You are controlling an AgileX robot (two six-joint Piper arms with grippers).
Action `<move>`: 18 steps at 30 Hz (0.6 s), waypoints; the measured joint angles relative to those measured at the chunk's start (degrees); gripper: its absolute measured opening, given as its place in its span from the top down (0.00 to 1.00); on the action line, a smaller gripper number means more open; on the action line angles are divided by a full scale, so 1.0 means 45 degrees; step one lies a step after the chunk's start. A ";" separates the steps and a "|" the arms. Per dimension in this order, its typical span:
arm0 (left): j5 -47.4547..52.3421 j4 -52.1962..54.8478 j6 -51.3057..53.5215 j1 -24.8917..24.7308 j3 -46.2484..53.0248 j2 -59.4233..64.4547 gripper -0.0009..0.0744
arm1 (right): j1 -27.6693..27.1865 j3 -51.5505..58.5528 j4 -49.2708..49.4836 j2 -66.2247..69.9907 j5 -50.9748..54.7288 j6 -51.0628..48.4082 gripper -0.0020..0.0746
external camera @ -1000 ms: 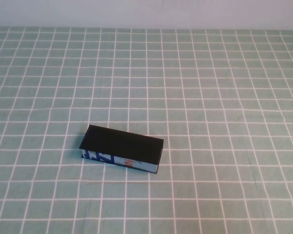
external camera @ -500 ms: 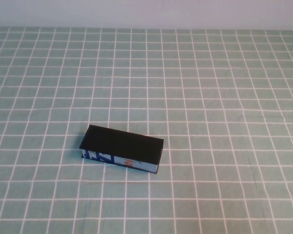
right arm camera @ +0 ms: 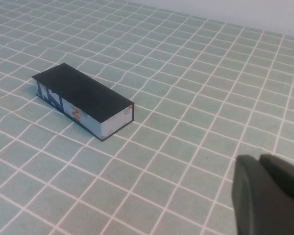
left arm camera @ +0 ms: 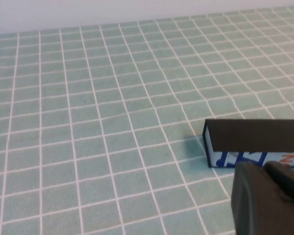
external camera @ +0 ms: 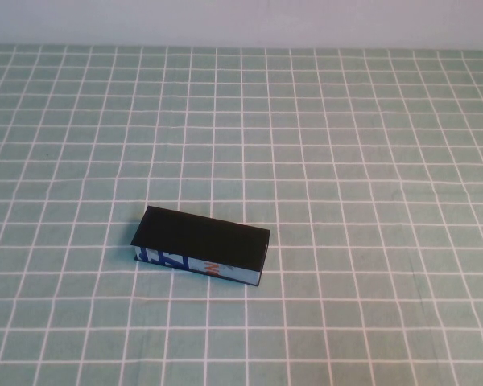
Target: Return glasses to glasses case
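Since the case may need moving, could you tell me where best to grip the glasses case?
Probably across the short width of the closed glasses case, coming from above: its long flat sides are parallel. The left gripper and the shut right gripper are both away from it.

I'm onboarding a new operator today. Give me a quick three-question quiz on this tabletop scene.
1. True or false: the glasses case has its lid closed.
2. Are the glasses visible in any view? A) yes, beside the case B) no
3. Which grippers touch the case: the left gripper, the right gripper, both, or neither?

Key: 1 true. 2 B. 3 neither; both show only in their own wrist views, apart from the case on the checked tablecloth.
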 joint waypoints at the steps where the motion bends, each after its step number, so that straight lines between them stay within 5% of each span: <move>1: 0.0020 0.0000 0.0000 0.0000 0.0094 0.0000 0.99 | 0.0000 0.0000 0.0000 0.0000 0.0026 0.0000 0.99; 10: -0.2064 0.1400 -0.0049 0.0024 0.1419 -0.0013 0.99 | 0.0000 0.0000 0.0000 0.0000 0.0058 0.0000 0.99; 18: -0.4589 0.1627 -0.0969 0.1578 0.3743 -0.1501 0.99 | 0.0000 0.0000 0.0000 0.0000 0.0085 0.0000 0.99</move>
